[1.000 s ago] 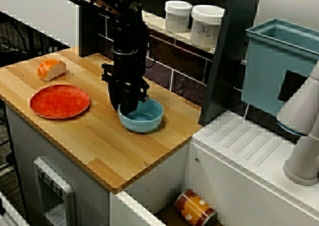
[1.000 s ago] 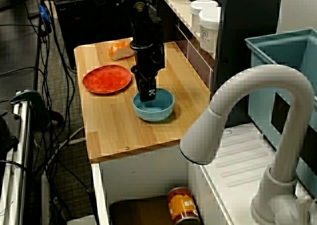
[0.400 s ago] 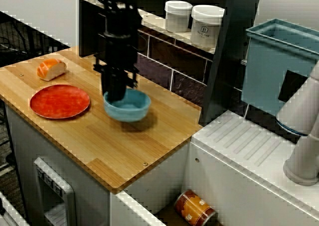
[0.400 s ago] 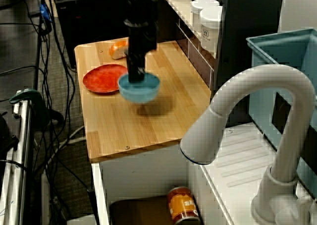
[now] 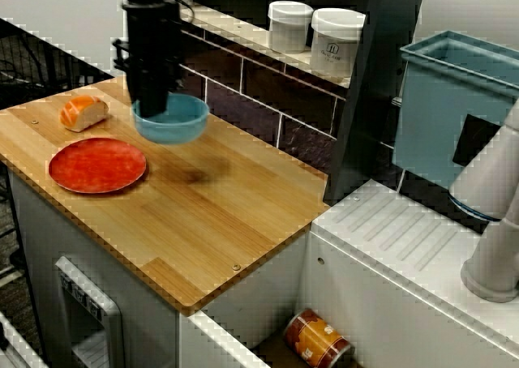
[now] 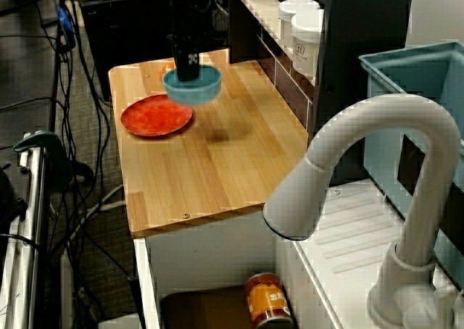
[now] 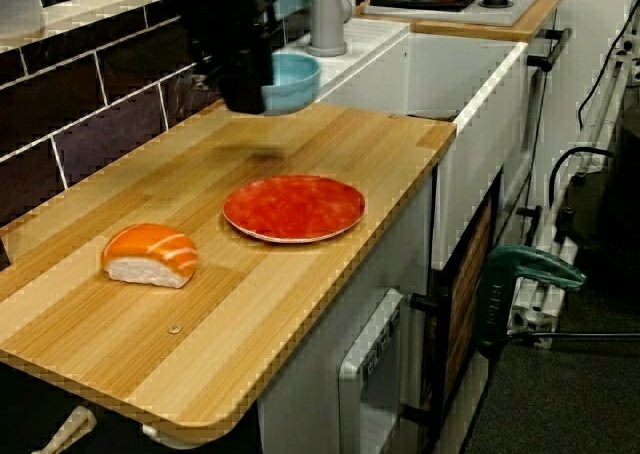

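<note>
My gripper (image 5: pixel 151 107) is shut on the far left rim of a light blue bowl (image 5: pixel 173 121) and holds it in the air above the wooden counter (image 5: pixel 211 214). The bowl's shadow lies on the wood below it. In the view from the sink side the bowl (image 6: pixel 194 87) hangs just behind the red plate (image 6: pixel 155 116), with the gripper (image 6: pixel 187 73) gripping its rim. From the counter's end, the gripper (image 7: pixel 246 100) hides much of the bowl (image 7: pixel 294 81). A red plate (image 5: pixel 97 164) and a piece of salmon sushi (image 5: pixel 83 112) lie left of the bowl.
Two white jars (image 5: pixel 289 26) (image 5: pixel 336 42) stand on the ledge behind the counter. A blue bin (image 5: pixel 454 100) and a white faucet (image 6: pixel 362 177) are at the right by the sink. A can (image 5: pixel 316 340) lies in the basin below.
The gripper lifted the blue bowl off the counter and carried it left and back, from the counter's middle to a spot above the area near the plate and sushi.
</note>
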Motion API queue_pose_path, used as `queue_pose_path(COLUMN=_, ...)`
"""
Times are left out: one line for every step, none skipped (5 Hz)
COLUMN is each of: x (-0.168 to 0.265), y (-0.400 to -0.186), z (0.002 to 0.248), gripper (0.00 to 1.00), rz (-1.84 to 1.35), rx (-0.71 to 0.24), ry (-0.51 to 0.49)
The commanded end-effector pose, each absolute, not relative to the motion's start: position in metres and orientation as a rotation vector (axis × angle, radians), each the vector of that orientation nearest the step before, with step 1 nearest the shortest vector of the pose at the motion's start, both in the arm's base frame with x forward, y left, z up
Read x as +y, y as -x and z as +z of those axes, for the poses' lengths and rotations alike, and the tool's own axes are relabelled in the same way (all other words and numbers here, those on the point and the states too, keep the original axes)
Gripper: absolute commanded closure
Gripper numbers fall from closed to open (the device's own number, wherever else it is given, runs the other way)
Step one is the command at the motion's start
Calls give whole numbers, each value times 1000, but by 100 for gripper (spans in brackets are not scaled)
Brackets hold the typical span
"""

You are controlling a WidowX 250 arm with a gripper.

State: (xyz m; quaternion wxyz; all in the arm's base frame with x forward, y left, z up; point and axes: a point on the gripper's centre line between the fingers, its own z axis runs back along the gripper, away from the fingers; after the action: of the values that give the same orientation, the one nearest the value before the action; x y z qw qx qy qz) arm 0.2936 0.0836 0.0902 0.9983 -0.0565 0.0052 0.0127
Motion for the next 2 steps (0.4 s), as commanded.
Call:
queue_pose_path(x=107, y=-300, z=117, gripper=100, rz=22, rx=-145, ry=69)
queue_pose_path(x=120, y=-307, z=113, gripper=100, rz=44, rx=-196, ry=42)
